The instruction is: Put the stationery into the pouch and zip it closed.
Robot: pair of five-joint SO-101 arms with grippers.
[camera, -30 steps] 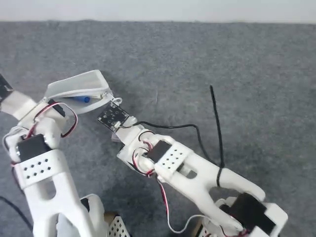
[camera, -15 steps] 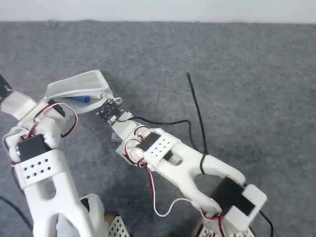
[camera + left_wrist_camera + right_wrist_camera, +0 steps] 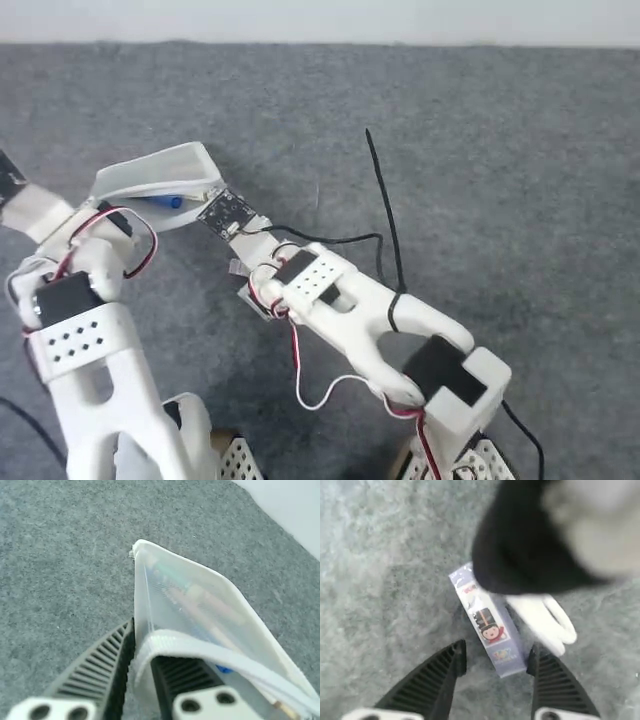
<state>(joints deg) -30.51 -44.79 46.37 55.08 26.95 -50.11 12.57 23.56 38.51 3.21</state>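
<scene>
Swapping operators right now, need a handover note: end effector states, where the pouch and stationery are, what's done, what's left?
The left end effector is shut on one end of the white translucent zip pouch, whose mouth gapes open.
The right end effector is open, with a finger on either side of the small lilac rectangular box, which lies flat on the grey carpet and is not yet gripped.
Done: a blue pen and some other pens are inside the pouch.
Left: grasp the box, drop it into the pouch, then zip it closed.
</scene>
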